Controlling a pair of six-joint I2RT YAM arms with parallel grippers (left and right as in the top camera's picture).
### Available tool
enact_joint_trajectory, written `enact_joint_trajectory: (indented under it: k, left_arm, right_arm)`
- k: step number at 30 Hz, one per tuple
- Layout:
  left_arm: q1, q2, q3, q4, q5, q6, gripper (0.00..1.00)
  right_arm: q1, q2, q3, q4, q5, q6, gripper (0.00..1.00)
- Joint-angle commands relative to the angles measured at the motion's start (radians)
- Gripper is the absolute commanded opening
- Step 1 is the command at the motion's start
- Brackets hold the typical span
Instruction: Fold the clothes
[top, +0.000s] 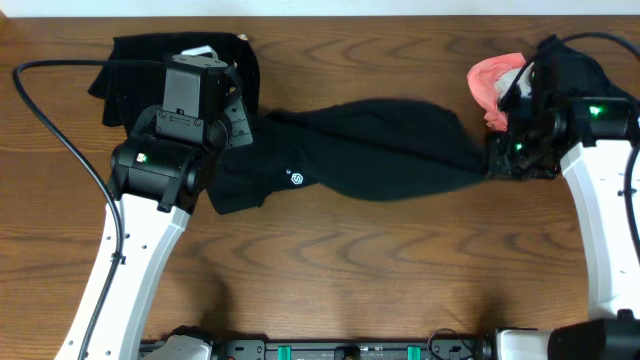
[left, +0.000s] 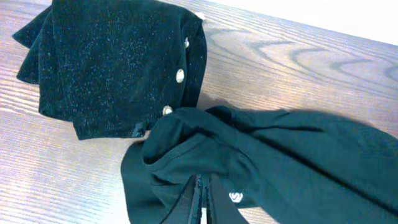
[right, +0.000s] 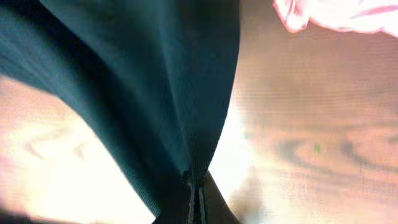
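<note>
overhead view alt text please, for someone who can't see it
A black shirt with a small white logo lies stretched across a wooden table, pinched at one end by the right gripper. A dark folded garment lies at the top left, a pink garment at the top right.

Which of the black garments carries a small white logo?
The black shirt stretched across the middle; the logo sits near its left end. The folded black garment at top left has shiny buttons instead.
</note>
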Motion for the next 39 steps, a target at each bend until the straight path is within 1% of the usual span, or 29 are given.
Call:
enact_joint_trajectory:
  k: [1,4,7,14,17,22,25,29,30,31,33,34,35,36,38,39]
  left_arm:
    - [0.002,0.010,-0.009,-0.014,-0.008,-0.009,0.06]
    - [0.002,0.010,-0.009,-0.026,-0.008,-0.009,0.06]
    - [0.002,0.010,-0.009,-0.029,-0.008,-0.009,0.06]
    - [0.002,0.010,-0.009,-0.029,-0.008,-0.010,0.06]
    - [0.002,0.010,-0.009,-0.031,-0.008,-0.010,0.06]
    - [0.002,0.010,-0.009,-0.031,-0.008,-0.009,0.06]
    - [0.002,0.010,-0.009,-0.030,-0.008,-0.009,0.06]
    - [0.002,0.010,-0.009,-0.030,-0.008,-0.009,0.06]
    - [0.002,0.010,-0.009,-0.030,-0.008,-0.009,0.06]
    - [0.002,0.010,-0.009,-0.030,-0.008,-0.009,0.06]
    - [0.002,0.010,-0.009,-0.030,-0.008,-0.009,0.06]
    - [0.002,0.010,-0.009,-0.030,-0.008,-0.009,0.06]
    - [0.002,0.010,-0.009,-0.030,-0.008,-0.009,0.06]
    - [0.002,0.010,-0.009,-0.030,-0.008,-0.009,0.06]
    - [0.002,0.010,-0.009,-0.030,-0.008,-0.009,0.06]
    - [0.002,0.010,-0.009,-0.030,-0.008,-0.009,0.06]
  right_arm:
    - [-0.008,0.005,-0.005,-0.020,0.068,-0.051,0.01]
    - [-0.020,0.005,-0.005,0.011,0.079,-0.043,0.01]
    - [-0.038,0.005,-0.005,0.094,0.076,-0.036,0.01]
    - [-0.037,0.029,-0.005,0.427,-0.023,-0.066,0.01]
    - [-0.019,0.089,-0.005,0.522,-0.038,-0.058,0.01]
    - [0.007,0.238,-0.005,0.579,-0.041,-0.056,0.01]
    - [0.008,0.330,-0.005,0.650,-0.054,-0.048,0.01]
    - [0.008,0.407,-0.005,0.737,-0.064,-0.048,0.01]
    - [0.008,0.414,-0.005,0.750,-0.064,-0.048,0.12]
    - [0.008,0.416,-0.005,0.757,-0.064,-0.048,0.25]
    - [0.008,0.407,0.002,0.744,-0.073,-0.049,0.35]
    - [0.007,0.398,0.008,0.727,-0.081,-0.048,0.48]
    - [0.007,0.389,0.014,0.705,-0.093,-0.048,0.68]
    - [0.007,0.373,0.021,0.673,-0.113,-0.048,0.77]
    - [0.007,0.344,0.029,0.605,-0.140,-0.048,0.89]
    - [0.007,0.325,0.030,0.563,-0.154,-0.048,0.90]
